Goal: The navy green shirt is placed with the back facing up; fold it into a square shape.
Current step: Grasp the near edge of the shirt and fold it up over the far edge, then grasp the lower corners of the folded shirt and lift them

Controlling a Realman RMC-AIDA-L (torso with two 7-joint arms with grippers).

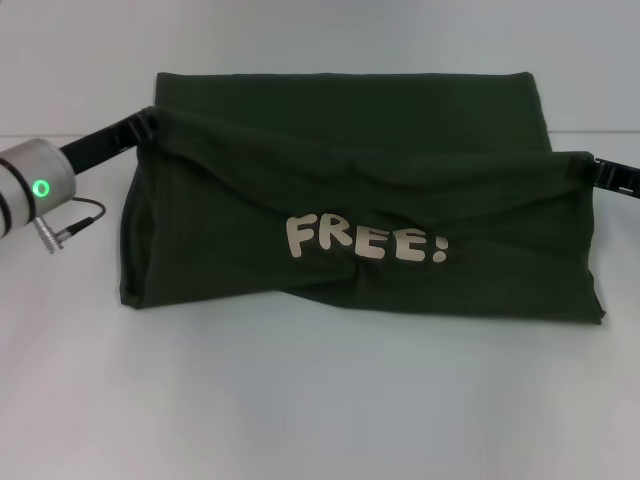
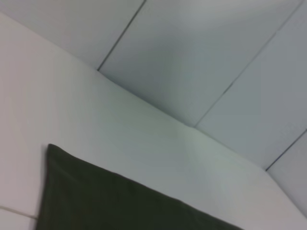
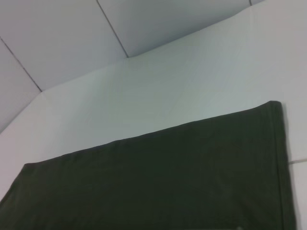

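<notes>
- Slippage is my main worry: the navy green shirt (image 1: 360, 200), a large dark olive cloth T-shirt with cream "FREE!" lettering (image 1: 365, 240), lies on the white table (image 1: 300, 400) with its near part lifted and carried over, lettering facing me.
- I see the left gripper (image 1: 148, 122) at the raised left corner and the right gripper (image 1: 590, 165) at the raised right corner; each looks pinched on the cloth, though the fingers are mostly hidden by fabric.
- If one corner drops, I judge the fold lands skewed, not square.
- The raised edge sags between the corners and wrinkles near the lettering, so creases could get trapped.
- Around it, only the left arm's grey wrist housing with green light (image 1: 35, 187) and its thin cable (image 1: 70, 222) sit near the shirt's left edge; the cable might snag it.
- Both wrist views show just cloth, table and grey wall panels (image 2: 201, 57).
</notes>
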